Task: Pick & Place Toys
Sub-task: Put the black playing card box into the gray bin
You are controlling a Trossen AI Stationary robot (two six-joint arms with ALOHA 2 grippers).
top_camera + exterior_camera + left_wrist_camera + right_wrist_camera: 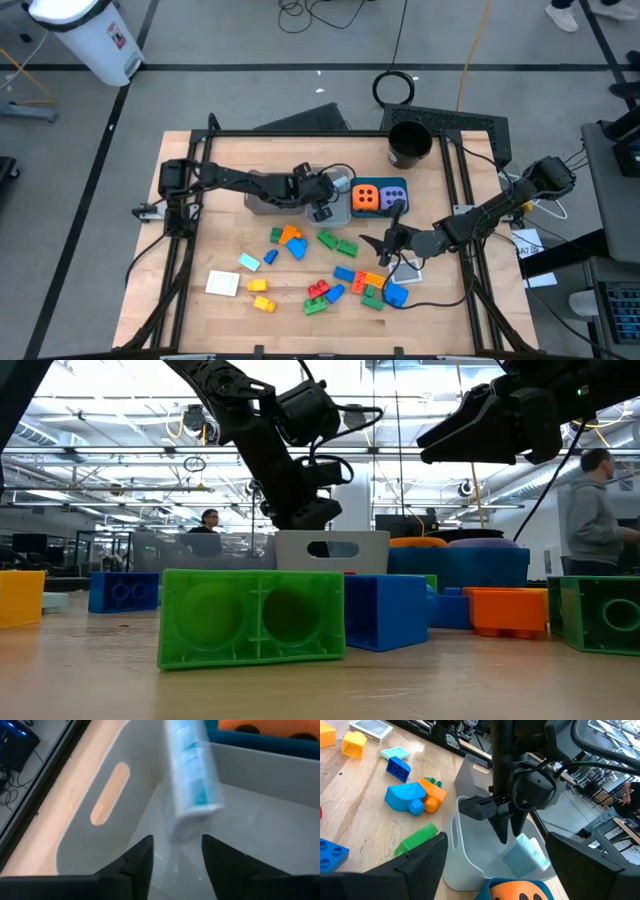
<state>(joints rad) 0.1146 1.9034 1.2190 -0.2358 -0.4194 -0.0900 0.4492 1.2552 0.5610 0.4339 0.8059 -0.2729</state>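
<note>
The left hand [507,832] is hanging over the clear plastic rectangular bin [470,865], its two dark fingers [137,862] standing a little apart and gripping nothing. Just under the fingertips a small white box with teal print is falling free, tilted, inside the bin walls; in the left wrist view it is showing blurred between the fingers. I am judging that this box is light and stiff, with smooth and rather slippery faces, so it is best taken across two flat opposite sides.

The right hand [385,243] is waiting with its fingers wide and empty, above the wooden surface [200,240], near the teal rectangular bin [395,187] where the orange dotted cube [365,197] and the purple dotted cube [388,196] are sitting.

Farther out, many small plastic bricks [330,285] in red, blue, green, orange and yellow are lying loose on the surface, and a flat white card [222,283] is lying apart from them.
</note>
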